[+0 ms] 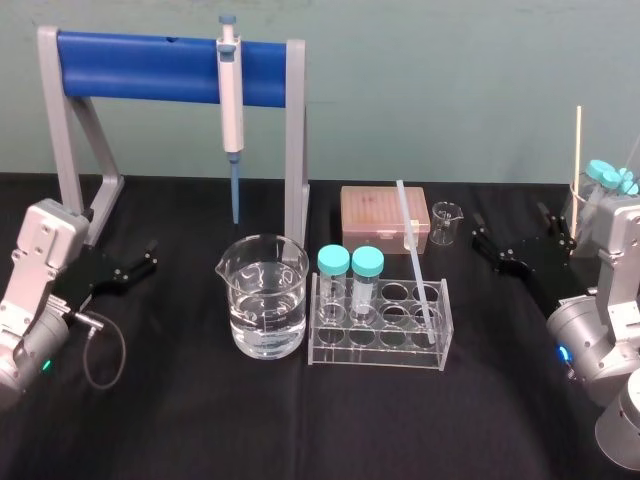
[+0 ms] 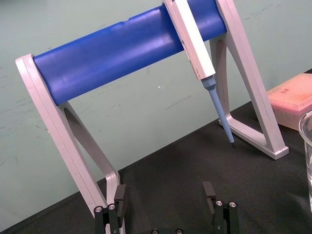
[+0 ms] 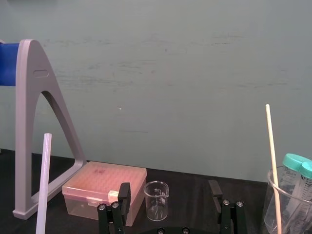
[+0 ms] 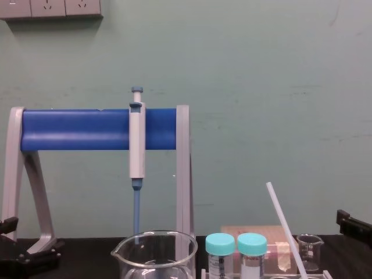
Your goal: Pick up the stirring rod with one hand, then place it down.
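The stirring rod [image 1: 415, 258] is a long, thin white rod leaning in the clear tube rack [image 1: 325, 350], its top tilted toward the back; it also appears in the right wrist view [image 3: 43, 187] and the chest view [image 4: 284, 224]. My right gripper [image 1: 512, 235], black with angular jaws, hovers open to the right of the rack and apart from the rod, facing the back wall [image 3: 169, 191]. Nothing is between its fingers. My left gripper [image 1: 148, 258] rests open at the far left beside the stand's foot [image 2: 165, 192], holding nothing.
A grey-and-blue pipette [image 1: 231, 95] hangs on the blue-barred stand [image 1: 140, 62]. A large beaker of water [image 1: 265, 305] sits left of the rack, which holds two teal-capped tubes [image 1: 350, 275]. Behind are a pink tip box [image 1: 383, 217] and small beaker [image 1: 446, 222]. A beaker with capped tubes and a thin stick [image 1: 577, 170] stands far right.
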{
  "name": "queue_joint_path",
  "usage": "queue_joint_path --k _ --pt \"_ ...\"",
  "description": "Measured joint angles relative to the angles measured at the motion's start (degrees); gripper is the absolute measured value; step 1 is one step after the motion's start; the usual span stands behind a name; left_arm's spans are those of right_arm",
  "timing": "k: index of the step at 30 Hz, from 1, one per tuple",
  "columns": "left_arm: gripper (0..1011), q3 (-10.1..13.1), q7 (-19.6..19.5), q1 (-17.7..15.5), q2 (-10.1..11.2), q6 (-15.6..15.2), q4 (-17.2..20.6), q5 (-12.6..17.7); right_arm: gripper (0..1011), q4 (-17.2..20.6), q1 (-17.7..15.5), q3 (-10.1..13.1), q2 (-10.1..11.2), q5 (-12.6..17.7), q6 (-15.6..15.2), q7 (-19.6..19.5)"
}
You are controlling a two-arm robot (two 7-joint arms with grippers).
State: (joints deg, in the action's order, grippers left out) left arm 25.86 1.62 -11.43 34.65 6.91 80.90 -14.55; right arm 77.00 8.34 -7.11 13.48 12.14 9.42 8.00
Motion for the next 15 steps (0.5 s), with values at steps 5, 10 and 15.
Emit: queue_joint_path --k 5,10,15 --pt "1000 0.0 0.0 0.0 0.0 0.0 0.0 0.0 1004 0.04 0.0 -0.03 0.03 0.03 0.07 0.02" --pt "1000 0.0 0.0 0.0 0.0 0.0 0.0 0.0 1004 0.06 0.0 -0.03 0.05 0.05 0.1 0.03" --pt "1000 0.0 0.0 0.0 0.0 0.0 0.0 0.0 1004 0.08 0.0 -0.03 0.06 0.07 0.13 0.04"
